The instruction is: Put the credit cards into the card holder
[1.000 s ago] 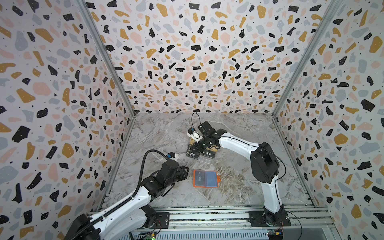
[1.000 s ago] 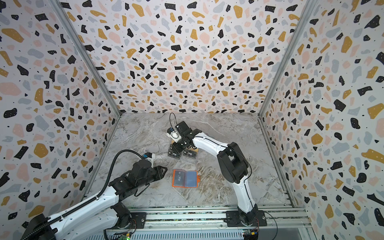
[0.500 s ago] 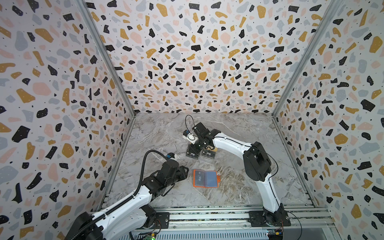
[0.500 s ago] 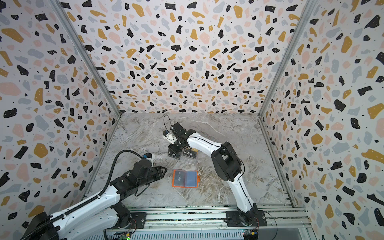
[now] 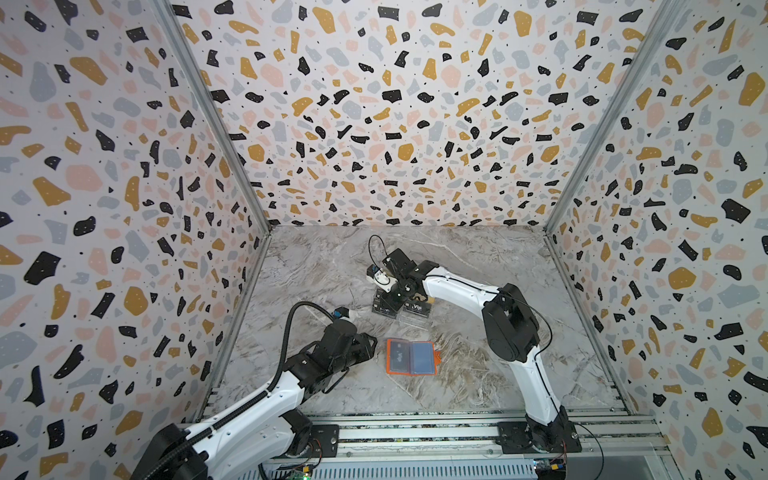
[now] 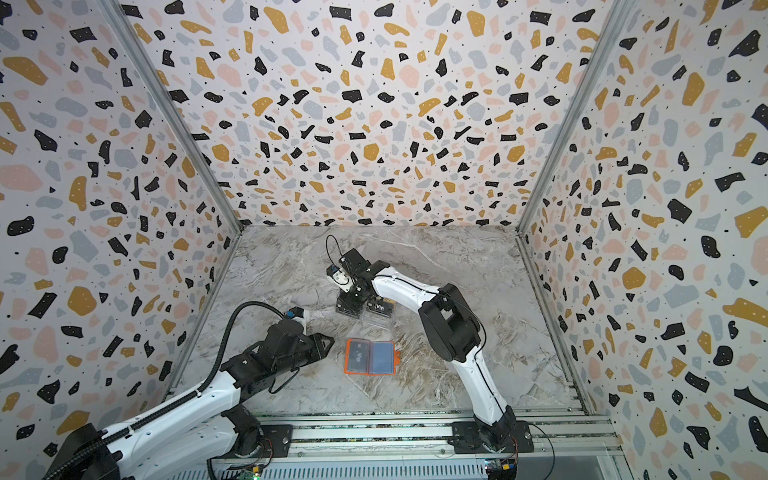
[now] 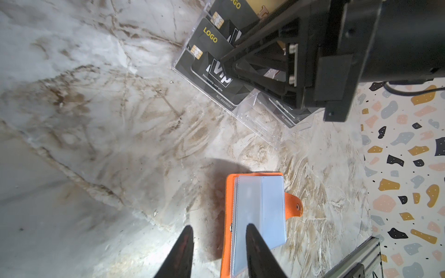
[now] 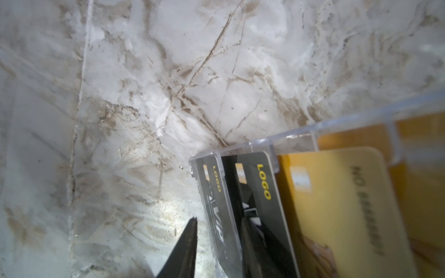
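Marble tabletop [image 5: 478, 257]: right gripper [image 8: 219, 217] has come down at the stand [image 8: 296, 137], jaws apart around a black credit card [image 8: 212, 199], ready to pinch; left gripper [image 7: 219, 226] jaws apart by card holder [image 7: 230, 190]

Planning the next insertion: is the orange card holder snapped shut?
No, the card holder lies spread open, inside facing up.

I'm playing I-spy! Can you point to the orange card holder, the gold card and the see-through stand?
card holder [image 7: 260, 211]: left wrist view, on its clear inner sleeve.
gold card [image 8: 337, 204]: right wrist view, middle of its face.
see-through stand [image 7: 260, 122]: left wrist view, bare front ledge.
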### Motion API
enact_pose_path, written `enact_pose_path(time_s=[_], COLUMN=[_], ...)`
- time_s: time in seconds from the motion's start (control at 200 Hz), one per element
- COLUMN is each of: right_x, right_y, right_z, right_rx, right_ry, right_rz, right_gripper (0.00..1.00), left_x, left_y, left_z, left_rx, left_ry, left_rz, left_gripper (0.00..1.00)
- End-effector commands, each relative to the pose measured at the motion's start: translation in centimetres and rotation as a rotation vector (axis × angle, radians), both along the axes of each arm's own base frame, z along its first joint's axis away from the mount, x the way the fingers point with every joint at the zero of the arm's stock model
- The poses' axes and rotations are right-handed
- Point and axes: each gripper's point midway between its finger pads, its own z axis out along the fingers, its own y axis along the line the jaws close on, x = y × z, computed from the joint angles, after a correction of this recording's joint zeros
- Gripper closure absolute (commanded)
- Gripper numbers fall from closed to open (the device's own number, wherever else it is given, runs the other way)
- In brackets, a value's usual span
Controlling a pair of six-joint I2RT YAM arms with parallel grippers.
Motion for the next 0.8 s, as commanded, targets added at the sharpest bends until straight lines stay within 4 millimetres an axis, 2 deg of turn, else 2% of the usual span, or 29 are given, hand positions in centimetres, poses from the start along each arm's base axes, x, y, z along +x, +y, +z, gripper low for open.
enact_pose_path(time_s=[0.0,0.22,0.48,0.796], right_x=[-0.2,-0.5,-0.5,0.1], right_y=[0.5,1.0,0.9,0.7], right_z=[1.5,2.7,1.6,1.8], right_rx=[0.004,0.048,0.023,0.004], right_ry=[-0.020,-0.035,-0.021,-0.050], right_rz=[0.021,0.039,0.056,0.061], right_gripper=[0.67,0.75,0.83,0.88], left_x=[0.4,0.3,0.2,0.3], left_y=[-0.3,-0.7,-0.8,-1.0], left_z=[0.3,0.2,-0.2,0.2], left_rx=[-0.023,-0.034,-0.023,-0.029], left_ry=[-0.020,-0.017,0.001,-0.002], left_rz=[-0.001,-0.019,-0.036,-0.039], left_gripper=[0.61,0.59,0.59,0.58])
